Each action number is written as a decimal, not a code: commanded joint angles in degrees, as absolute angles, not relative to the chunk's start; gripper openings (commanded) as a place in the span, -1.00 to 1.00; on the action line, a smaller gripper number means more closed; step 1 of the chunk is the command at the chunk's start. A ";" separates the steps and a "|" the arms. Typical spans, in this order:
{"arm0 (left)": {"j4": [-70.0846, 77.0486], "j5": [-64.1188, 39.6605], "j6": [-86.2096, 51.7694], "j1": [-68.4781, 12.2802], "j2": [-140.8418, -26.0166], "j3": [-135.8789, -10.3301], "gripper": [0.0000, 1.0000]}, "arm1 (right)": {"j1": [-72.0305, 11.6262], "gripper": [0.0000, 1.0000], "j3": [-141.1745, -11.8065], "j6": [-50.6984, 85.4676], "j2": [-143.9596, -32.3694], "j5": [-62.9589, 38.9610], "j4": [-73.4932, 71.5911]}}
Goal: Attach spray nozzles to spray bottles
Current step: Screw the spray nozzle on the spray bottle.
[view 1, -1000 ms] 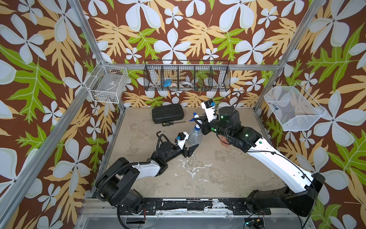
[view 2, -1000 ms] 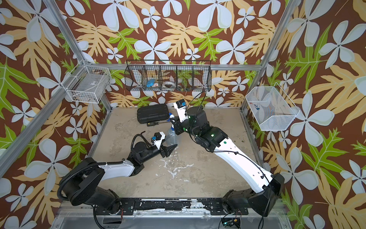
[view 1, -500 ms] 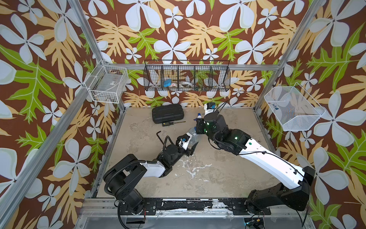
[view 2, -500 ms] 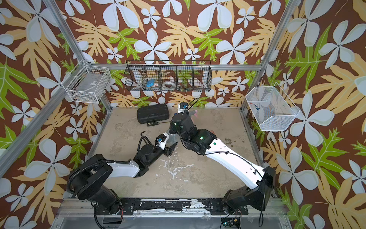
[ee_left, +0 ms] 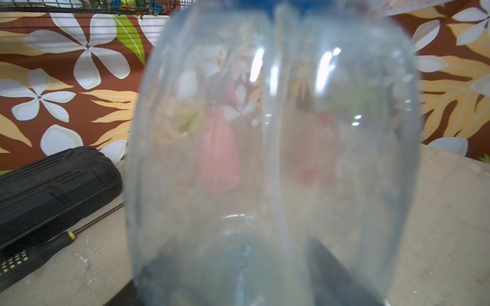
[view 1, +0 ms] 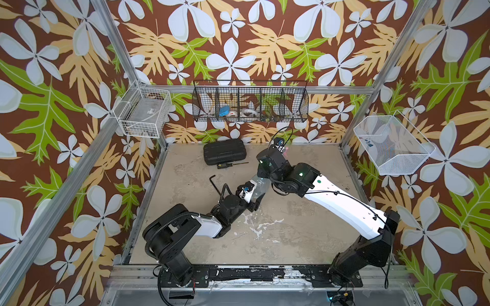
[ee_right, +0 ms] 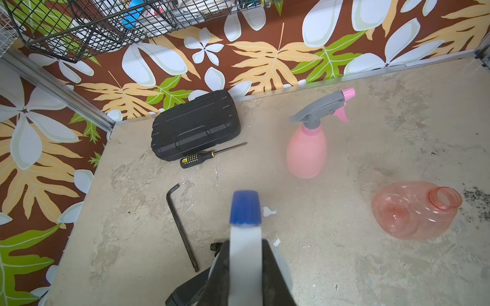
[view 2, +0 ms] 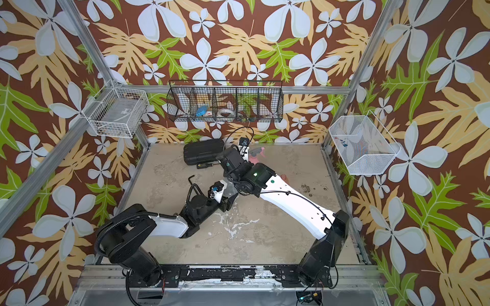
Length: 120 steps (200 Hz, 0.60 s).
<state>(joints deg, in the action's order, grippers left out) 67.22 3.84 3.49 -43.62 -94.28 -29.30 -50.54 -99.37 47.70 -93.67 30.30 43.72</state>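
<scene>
- White-and-blue spray nozzle [ee_right: 245, 238] sits clamped in the closed right tool [ee_right: 246, 270], its blue tip pointing away from the wrist.
- Close against it, the left tool [view 1: 254, 204] is closed on the clear bottle [ee_left: 273, 148], which is tilted between the two arms at mid-tabletop [ee_right: 344, 265].
- Whether the nozzle is seated on that bottle's neck cannot be told.
- Farther back, the pink bottle [ee_right: 306, 153] stands upright near the rear wall, the pink-and-grey nozzle [ee_right: 320, 108] on its neck.
- Near it but apart, the orange bottle [ee_right: 413, 212] lies on its side, neck uncapped.
- On the left arm's side lie a hex key [ee_right: 181, 225], and a screwdriver [ee_right: 209, 155] just beside a black case [ee_right: 196, 124].
</scene>
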 commanded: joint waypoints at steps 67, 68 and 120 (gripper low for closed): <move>93.36 -3.86 -2.14 -43.68 -96.23 -29.09 -0.07 | -50.91 -0.29 -106.99 36.45 -93.95 20.26 56.20; 93.35 -3.91 -2.17 -43.68 -96.23 -29.05 -0.07 | -50.94 -0.29 -107.11 36.42 -93.91 20.28 56.27; 91.33 -6.39 -2.81 -43.68 -97.31 -29.44 -0.07 | -52.32 0.01 -110.97 32.62 -92.31 19.69 57.21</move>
<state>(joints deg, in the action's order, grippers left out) 86.65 -4.95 -1.41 -43.70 -97.01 -28.84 -51.51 -109.54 35.62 -93.30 19.88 54.57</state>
